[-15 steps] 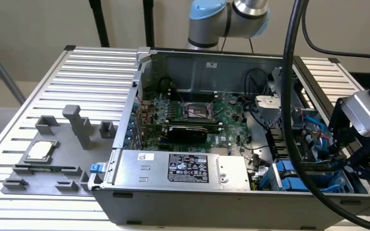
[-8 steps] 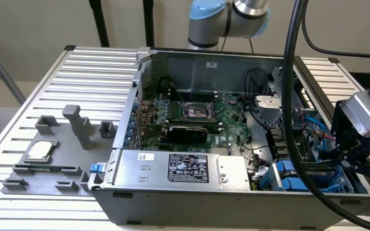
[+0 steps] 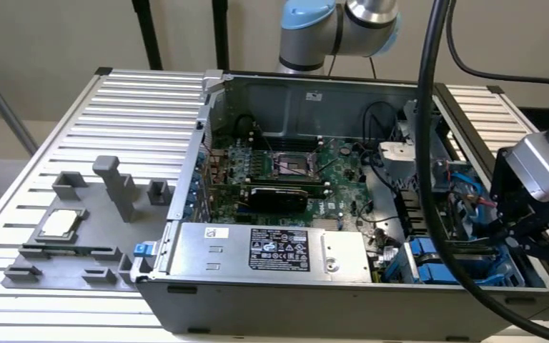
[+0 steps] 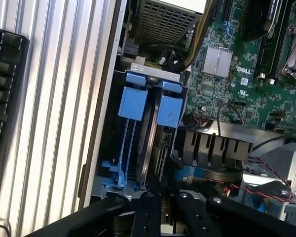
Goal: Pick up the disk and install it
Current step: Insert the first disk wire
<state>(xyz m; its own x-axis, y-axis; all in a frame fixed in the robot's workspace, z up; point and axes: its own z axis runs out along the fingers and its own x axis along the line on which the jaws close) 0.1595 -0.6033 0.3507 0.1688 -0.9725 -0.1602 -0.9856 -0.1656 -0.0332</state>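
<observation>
Open grey steel computer case (image 3: pixel 351 93) lying side-up on the ribbed aluminium desk (image 3: pixel 131 107), green motherboard (image 3: pixel 294 171) exposed inside. Black gripper (image 3: pixel 542 239) hangs over the case's drive corner, at about 4 o'clock in the exterior view. The disk (image 4: pixel 150 133), a thin silver-grey drive standing on edge in its bright blue plastic frame, sits in the blue-railed drive bay (image 4: pixel 130 103) directly before the jaws. The jaws are closed, but whether they are clenched on it, I cannot tell: the tips are cut off at the frame edge. Risks, as I judge them: the frame could bind on the rails if tilted, or the red-and-black wires (image 4: pixel 266 175) beside the bay could snag. Seating depth and connector end are hidden.
</observation>
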